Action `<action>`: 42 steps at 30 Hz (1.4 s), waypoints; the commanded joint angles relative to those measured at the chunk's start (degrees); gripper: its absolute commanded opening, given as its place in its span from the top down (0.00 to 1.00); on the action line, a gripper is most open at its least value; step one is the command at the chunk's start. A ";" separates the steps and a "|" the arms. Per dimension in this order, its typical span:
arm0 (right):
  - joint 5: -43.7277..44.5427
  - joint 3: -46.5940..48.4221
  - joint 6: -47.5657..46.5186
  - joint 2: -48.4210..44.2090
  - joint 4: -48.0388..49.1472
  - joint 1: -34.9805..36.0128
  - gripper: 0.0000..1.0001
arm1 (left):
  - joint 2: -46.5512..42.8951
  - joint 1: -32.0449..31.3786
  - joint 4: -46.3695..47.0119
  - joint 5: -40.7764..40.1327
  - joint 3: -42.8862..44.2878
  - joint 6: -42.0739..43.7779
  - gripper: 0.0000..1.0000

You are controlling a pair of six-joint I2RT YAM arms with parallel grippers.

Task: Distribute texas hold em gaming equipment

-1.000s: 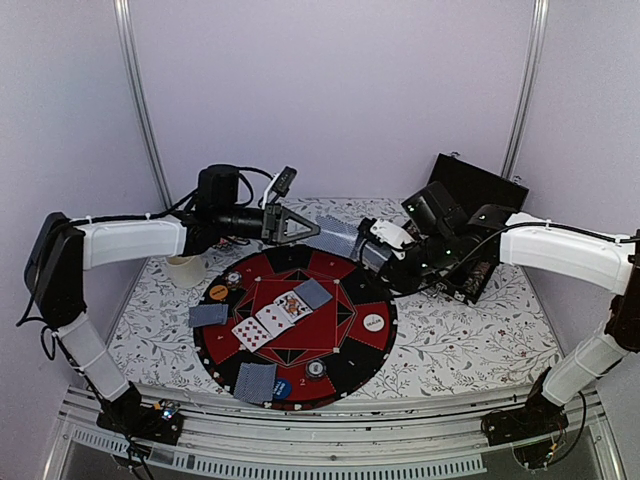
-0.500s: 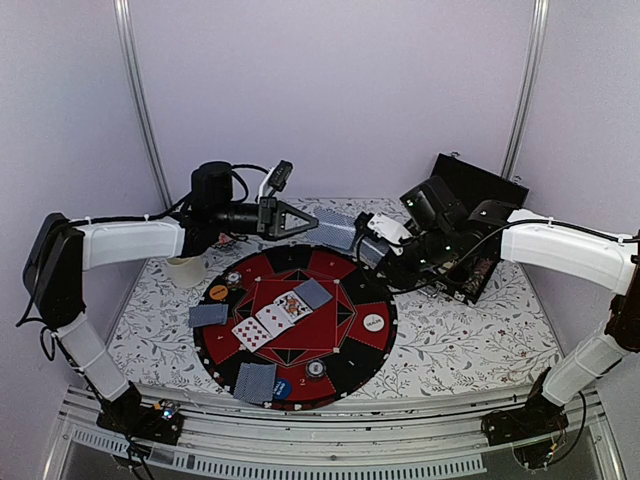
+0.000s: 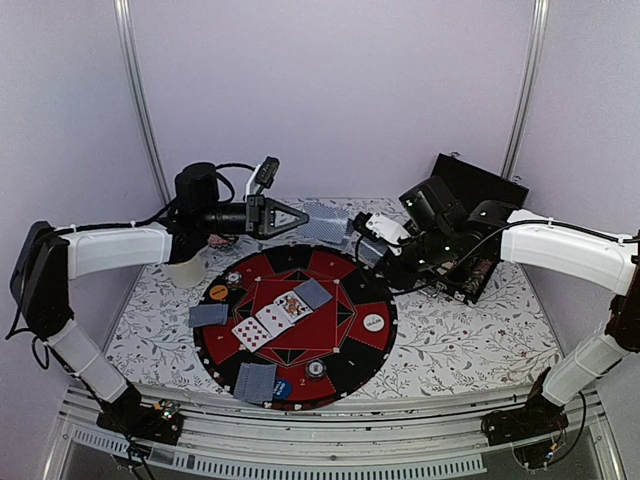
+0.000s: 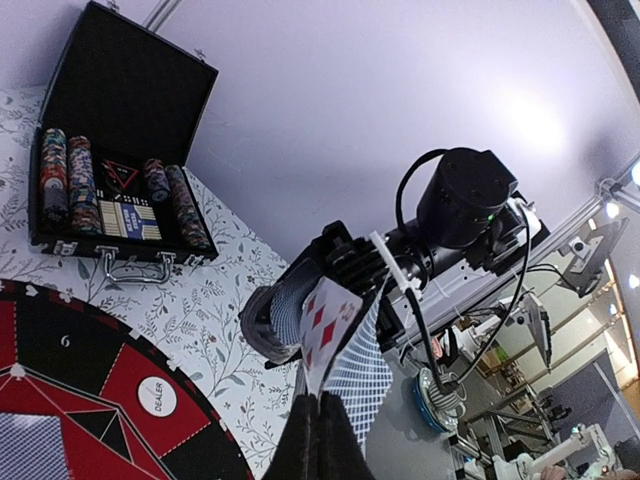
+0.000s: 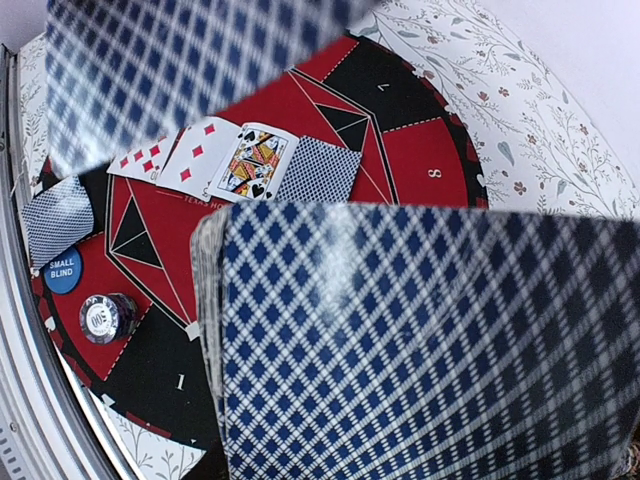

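My left gripper [image 3: 303, 216] [image 4: 320, 408] is shut on the bottom edge of two playing cards [image 4: 338, 330], one showing red diamonds, the other its blue checked back. It hovers over the round mat's [image 3: 345, 345] far edge. Just to its right, my right gripper [image 3: 375, 245] is shut on the deck of cards [image 5: 420, 340] [image 4: 268, 318]. On the mat lie face-up cards [image 3: 268, 322], face-down cards [image 3: 313, 293] [image 3: 208, 315] [image 3: 255, 381], an orange disc [image 3: 218, 292], a white dealer disc [image 3: 373, 322], a blue disc [image 5: 62, 272] and a striped chip [image 3: 316, 368].
An open black case [image 4: 120, 190] with rows of chips stands at the back right, behind my right arm. A white cup [image 3: 185, 270] sits left of the mat, under my left arm. The flowered tablecloth [image 3: 470, 345] surrounds the mat.
My left gripper has drawn back to the left and slightly up with its cards, away from the deck. The right gripper has barely moved.
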 commanded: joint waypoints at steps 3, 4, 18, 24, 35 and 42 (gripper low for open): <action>-1.72 1.87 -0.11 -2.37 1.66 0.35 0.60 | 3.44 -1.20 11.44 1.64 -2.62 -8.09 1.00; -1.76 1.89 -0.04 -2.43 1.69 0.31 0.61 | 4.14 -1.49 13.41 2.00 -2.74 -9.38 1.00; -1.93 2.46 -0.28 -2.54 1.32 0.27 0.60 | 6.43 -3.49 12.23 1.79 -0.98 -8.72 1.00; -1.53 3.74 -0.71 -1.11 -0.11 0.40 0.60 | 5.46 -4.85 -9.20 -3.16 5.99 5.53 1.00; -2.41 4.55 -1.01 -0.17 0.00 0.95 0.60 | 6.34 -7.43 -27.13 -10.98 13.42 18.62 1.00; -0.87 5.41 -0.98 1.60 -0.69 1.77 0.60 | 7.64 -10.03 -35.63 -15.87 19.55 25.02 1.00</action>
